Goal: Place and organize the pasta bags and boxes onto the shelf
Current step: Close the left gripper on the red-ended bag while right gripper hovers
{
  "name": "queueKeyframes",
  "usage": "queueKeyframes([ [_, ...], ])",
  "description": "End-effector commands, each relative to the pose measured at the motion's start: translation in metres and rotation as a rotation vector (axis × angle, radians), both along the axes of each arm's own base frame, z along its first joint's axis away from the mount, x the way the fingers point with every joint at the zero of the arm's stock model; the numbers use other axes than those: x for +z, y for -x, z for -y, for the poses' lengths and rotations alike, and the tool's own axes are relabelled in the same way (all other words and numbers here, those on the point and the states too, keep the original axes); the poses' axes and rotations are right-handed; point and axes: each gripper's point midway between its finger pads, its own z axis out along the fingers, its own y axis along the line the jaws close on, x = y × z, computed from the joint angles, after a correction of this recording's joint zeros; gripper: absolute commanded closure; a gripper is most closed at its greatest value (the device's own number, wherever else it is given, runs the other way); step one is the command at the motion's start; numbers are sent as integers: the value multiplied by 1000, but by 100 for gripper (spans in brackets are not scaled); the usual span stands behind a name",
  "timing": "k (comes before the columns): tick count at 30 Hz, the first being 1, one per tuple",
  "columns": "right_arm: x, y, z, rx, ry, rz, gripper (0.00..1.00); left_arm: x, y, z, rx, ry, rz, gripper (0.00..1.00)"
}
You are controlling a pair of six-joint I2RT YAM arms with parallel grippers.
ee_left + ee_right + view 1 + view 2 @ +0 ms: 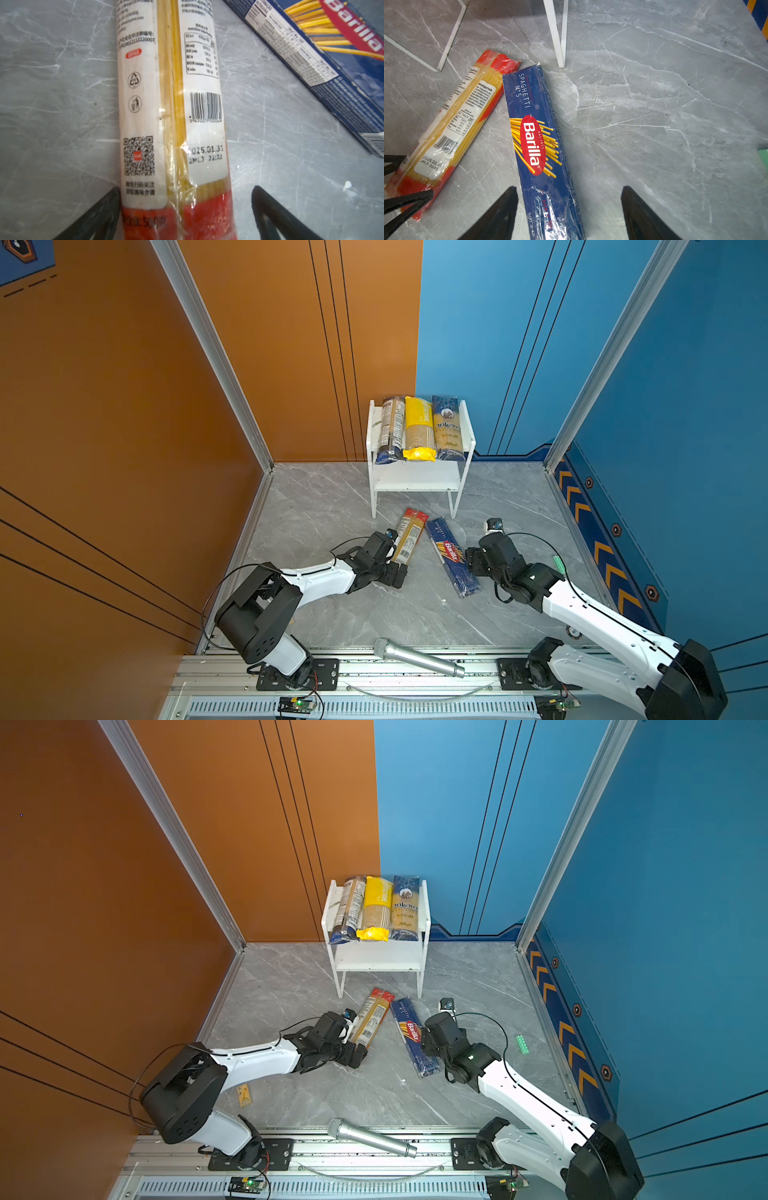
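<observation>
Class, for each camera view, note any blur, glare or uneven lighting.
Left wrist view: the red-ended pack blurs toward its near end, with glare on the wrap. Right wrist view: the Barilla box is crisp, its film shining. Both top views: even light, soft detail.

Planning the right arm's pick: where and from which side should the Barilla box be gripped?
Take the Barilla box across its narrow width, around mid-length, coming from above. It lies flat, long and slim, with both long edges free there; its far end is close to the red-ended pack.
</observation>
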Motion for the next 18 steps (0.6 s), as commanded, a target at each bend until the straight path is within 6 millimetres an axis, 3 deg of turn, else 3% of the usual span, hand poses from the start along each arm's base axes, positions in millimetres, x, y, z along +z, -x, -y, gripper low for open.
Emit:
queueKeyframes([
  [1, -4, 4, 5, -21, -16, -8, 23, 1, -6, 5, -4, -24, 19, 2],
  [18, -5, 5, 8, -39, -28, -6, 23, -23, 1, -4, 2, -180, -14, 2],
])
